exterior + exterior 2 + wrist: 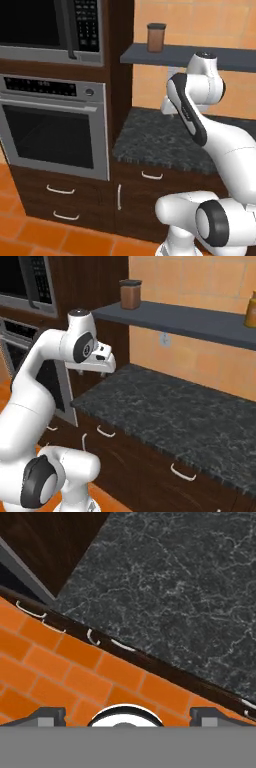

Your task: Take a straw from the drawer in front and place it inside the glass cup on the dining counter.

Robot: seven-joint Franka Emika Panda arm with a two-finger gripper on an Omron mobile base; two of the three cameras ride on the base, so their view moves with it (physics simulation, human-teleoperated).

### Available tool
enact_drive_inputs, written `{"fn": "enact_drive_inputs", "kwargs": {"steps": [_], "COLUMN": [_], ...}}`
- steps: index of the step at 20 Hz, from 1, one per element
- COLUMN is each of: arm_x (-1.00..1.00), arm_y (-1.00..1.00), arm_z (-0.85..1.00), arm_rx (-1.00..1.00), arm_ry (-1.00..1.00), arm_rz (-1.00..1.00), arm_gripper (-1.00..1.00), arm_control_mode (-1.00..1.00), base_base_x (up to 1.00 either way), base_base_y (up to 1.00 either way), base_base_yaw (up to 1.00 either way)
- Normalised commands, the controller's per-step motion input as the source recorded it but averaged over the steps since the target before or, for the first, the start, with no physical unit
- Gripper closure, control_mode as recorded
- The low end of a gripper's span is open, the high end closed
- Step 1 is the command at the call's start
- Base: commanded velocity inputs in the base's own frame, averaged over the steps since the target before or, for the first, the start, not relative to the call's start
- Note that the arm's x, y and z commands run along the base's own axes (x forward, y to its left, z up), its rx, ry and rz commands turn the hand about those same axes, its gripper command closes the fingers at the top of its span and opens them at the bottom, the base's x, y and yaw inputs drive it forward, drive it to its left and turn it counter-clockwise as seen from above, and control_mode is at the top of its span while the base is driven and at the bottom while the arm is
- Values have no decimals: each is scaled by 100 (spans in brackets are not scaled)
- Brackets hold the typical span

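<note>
Claw [127,717]: jaws spread wide, the two dark tips set far apart at the foot of the hand view, nothing between them. It holds nothing.

Landmark: the black speckled granite table [170,411]. The claw hangs above its front edge, near the corner by the oven [52,125], pointing down over the edge towards the orange tile floor [55,677].

Task items: the drawer [152,176], if it is the closed dark front with a curved silver handle just under the granite edge, lies below and in front of the claw, its long axis running along the table edge. I cannot confirm which front is the one meant; several similar handles line the cabinets. The straw is presumably inside, hidden. Glass cup and dining counter cannot be placed from here.

Judgement: the coming move turns on dropping the claw to handle height, jaws across the handle.

Room: wall shelf [190,321] above the granite with a brown jar [130,293]; microwave [50,27] over the oven.
</note>
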Motion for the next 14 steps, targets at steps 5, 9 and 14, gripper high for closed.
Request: {"fn": "enact_drive_inputs", "kwargs": {"steps": [5,9,14], "arm_x": [0,0,0], "arm_y": [0,0,0], "arm_z": [0,0,0], "arm_rx": [0,0,0], "arm_ry": [0,0,0], "arm_rz": [0,0,0], "arm_gripper": [-100,-100,-100], "arm_control_mode": [100,100,100], "base_base_x": [-16,-31,-1], "base_base_y": [-78,-81,-68], "base_base_yaw": [67,59,44]}}
